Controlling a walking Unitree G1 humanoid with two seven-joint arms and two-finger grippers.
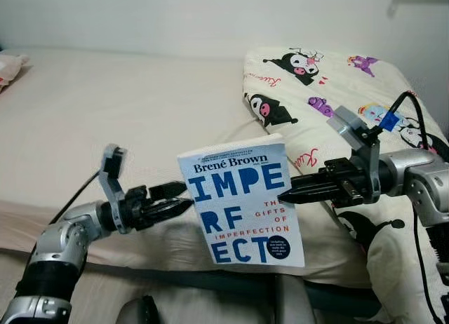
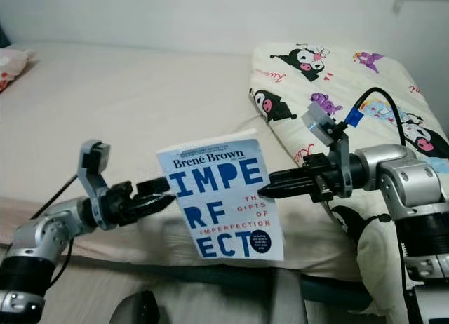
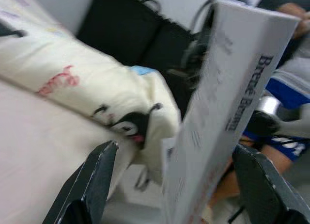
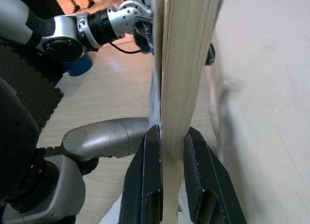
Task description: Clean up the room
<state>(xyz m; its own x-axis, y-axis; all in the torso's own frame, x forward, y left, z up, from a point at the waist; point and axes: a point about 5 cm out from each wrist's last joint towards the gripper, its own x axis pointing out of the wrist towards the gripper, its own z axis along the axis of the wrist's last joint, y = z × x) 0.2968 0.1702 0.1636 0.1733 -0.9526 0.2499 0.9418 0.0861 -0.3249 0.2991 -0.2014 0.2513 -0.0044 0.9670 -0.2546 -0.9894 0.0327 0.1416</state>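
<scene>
A book (image 1: 243, 199) with "Brené Brown" and large blue letters on its white cover is held upright in the air above the near edge of a bed (image 1: 126, 113), its cover turned toward the head camera and tilted slightly. The right pincer (image 1: 286, 195) is clamped on the book's edge at about 3 o'clock of the cover; in the right wrist view its two black fingers (image 4: 143, 180) are seen pressed against either side of the page block. The left pincer (image 1: 184, 198) is set at the book's opposite edge, at about 9 o'clock of the cover. In the left wrist view its fingers (image 3: 92, 185) are seen spread well apart, with the book's spine edge standing between them and touching neither, so the book is gripped by the right pincer alone.

The bed is covered by a plain beige sheet. A cream quilt (image 1: 330, 92) printed with black cartoon figures is bunched at about 2 o'clock of the book and hangs over the bed's near corner behind the right arm. A pink item (image 1: 10, 68) is seen at the bed's far side, at about 10 o'clock, too small to be identified. A pale wall (image 1: 196, 15) is seen behind the bed
</scene>
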